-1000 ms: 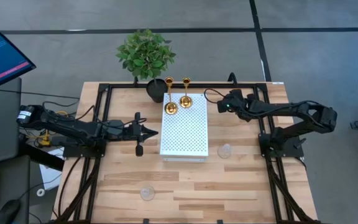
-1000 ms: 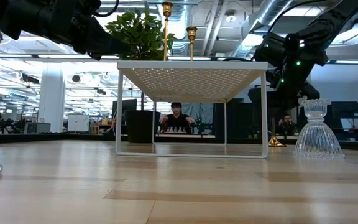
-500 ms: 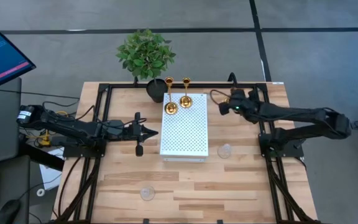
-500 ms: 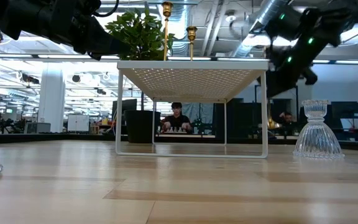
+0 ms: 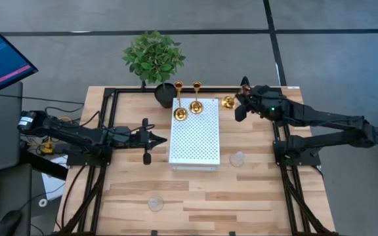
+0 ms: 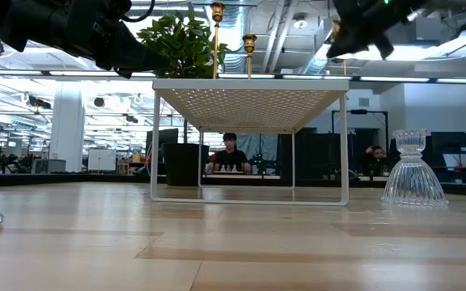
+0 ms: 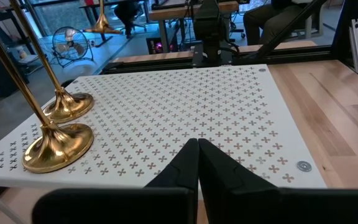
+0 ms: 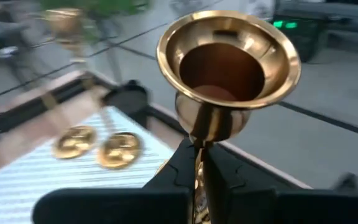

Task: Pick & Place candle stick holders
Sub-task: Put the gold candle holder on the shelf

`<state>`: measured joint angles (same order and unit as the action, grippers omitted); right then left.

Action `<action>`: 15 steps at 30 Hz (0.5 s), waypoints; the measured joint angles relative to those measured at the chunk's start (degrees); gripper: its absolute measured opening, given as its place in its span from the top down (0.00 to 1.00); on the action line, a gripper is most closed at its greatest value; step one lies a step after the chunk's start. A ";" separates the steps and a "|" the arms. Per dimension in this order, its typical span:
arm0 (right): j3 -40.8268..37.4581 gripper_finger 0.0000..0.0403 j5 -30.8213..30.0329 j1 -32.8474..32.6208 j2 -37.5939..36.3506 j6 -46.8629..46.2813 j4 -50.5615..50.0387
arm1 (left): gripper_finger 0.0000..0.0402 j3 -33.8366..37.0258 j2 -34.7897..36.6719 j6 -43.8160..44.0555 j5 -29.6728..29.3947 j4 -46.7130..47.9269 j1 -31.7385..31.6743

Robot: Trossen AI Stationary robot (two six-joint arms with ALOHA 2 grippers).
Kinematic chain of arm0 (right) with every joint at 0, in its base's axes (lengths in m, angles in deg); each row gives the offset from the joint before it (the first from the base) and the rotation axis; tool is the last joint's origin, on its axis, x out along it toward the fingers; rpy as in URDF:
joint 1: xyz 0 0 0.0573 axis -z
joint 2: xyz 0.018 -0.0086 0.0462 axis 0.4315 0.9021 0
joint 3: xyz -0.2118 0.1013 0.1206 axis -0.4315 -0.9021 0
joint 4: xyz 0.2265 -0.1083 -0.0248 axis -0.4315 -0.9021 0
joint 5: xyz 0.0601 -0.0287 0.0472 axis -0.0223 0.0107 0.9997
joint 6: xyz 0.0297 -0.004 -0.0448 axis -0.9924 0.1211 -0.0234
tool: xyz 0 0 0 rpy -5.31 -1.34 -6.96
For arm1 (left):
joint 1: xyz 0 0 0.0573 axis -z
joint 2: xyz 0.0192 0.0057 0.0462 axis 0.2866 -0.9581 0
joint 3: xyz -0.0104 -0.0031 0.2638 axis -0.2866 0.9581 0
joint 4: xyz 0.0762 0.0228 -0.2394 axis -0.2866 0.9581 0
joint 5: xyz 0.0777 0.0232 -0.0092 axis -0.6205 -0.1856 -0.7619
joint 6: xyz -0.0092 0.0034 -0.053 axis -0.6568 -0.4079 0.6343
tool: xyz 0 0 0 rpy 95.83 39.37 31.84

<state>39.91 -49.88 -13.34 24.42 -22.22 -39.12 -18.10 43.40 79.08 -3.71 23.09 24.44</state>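
Two gold candle stick holders (image 5: 180, 113) (image 5: 196, 105) stand by their round bases on the far end of the white perforated board (image 5: 194, 141). A third gold holder (image 5: 228, 101) is up in the air right of the board's far end, with my right gripper (image 5: 239, 106) shut on it. One clear glass holder (image 5: 237, 158) stands right of the board, another (image 5: 155, 203) near the front edge. My left gripper (image 5: 165, 138) hovers shut at the board's left edge, touching nothing. My right gripper pinches the gold holder's thin stem (image 8: 199, 144) between its two fingers, just under the cup (image 8: 229, 59). The fingers reach in from the table's right, slanting a little down, and lie across the stem. The holder is lifted clear, cup above the fingers; its base is hidden.
A green plant in a black pot (image 5: 153, 60) stands at the far edge, just left of the board. The board is raised on thin white legs (image 6: 347, 145). A black frame (image 5: 104, 131) borders the table. People sit in the room beyond.
My right gripper has risen from about board-top height beside the board to above the board's top, tipping up toward level. It has carried the gold holder with it, lifted clear of the table, and drifted toward the far edge.
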 joint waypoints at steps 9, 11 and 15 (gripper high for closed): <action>7.52 1.00 1.55 -5.91 11.30 -0.02 -1.01 | 0.98 0.02 0.00 0.19 0.00 0.00 0.00; 8.89 1.00 1.68 -6.40 14.03 -0.04 -1.48 | 0.98 0.02 0.01 0.38 0.01 0.00 0.00; 11.57 1.00 5.56 -6.40 18.32 -0.54 -2.24 | 0.98 0.02 0.02 0.39 0.01 0.00 0.00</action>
<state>51.48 -44.33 -19.73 42.74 -22.76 -41.37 -18.08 43.42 79.47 -3.70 23.09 24.44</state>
